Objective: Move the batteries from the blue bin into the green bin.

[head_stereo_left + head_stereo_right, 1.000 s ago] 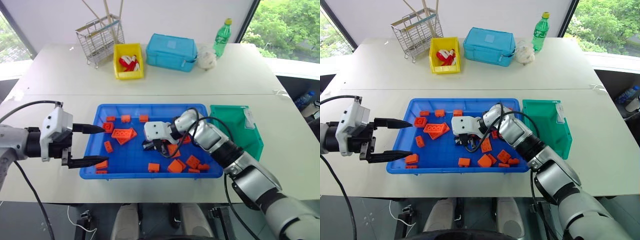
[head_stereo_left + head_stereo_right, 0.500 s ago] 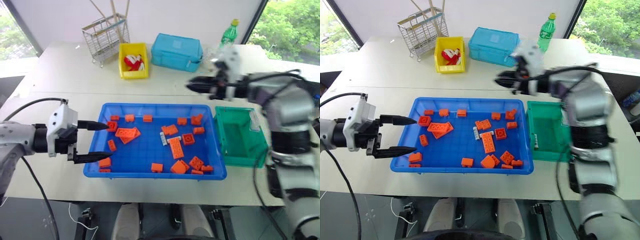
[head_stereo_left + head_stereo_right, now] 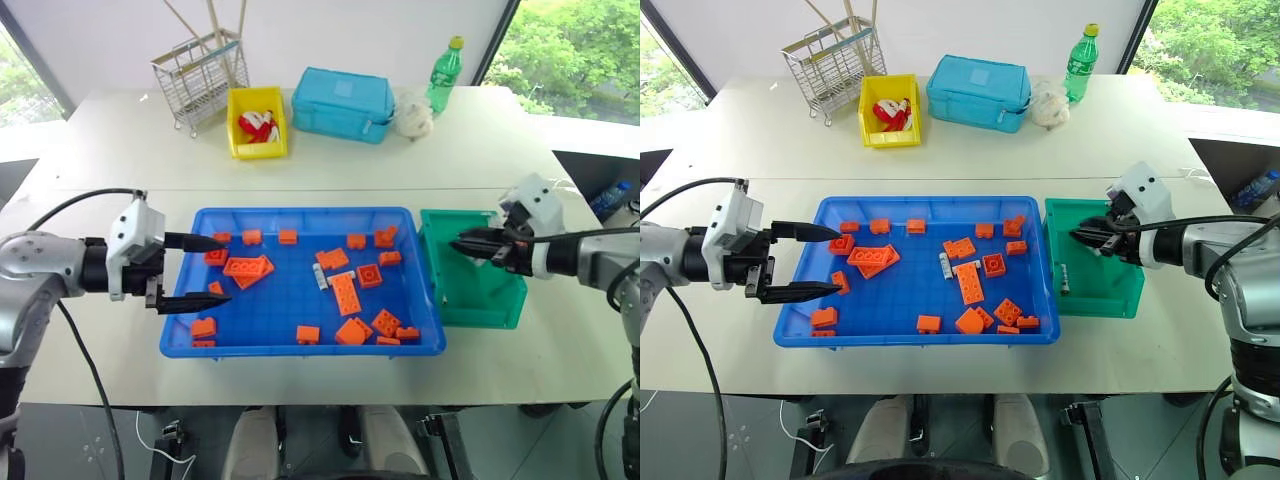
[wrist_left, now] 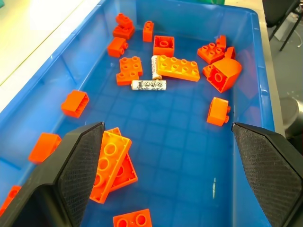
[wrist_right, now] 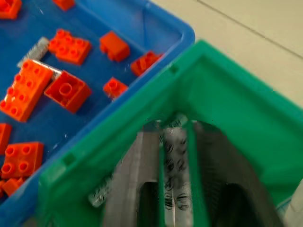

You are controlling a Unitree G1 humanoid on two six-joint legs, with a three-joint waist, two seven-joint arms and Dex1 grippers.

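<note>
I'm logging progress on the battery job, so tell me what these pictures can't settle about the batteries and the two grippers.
- Right gripper, right wrist view: blurred, so whether the battery between the fingers is gripped or already released cannot be told.
- Green bin, head views: one battery on its floor; the gripper hides part of the floor.
- Blue bin: two batteries show; orange bricks may hide others.
- Left gripper: open, empty.

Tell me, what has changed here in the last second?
The right claw left the blue bin, swung over to the green bin and now hovers above it, a battery between its fingers. The left claw stayed open at the blue bin's left end. Two batteries and the orange bricks remain inside.
</note>
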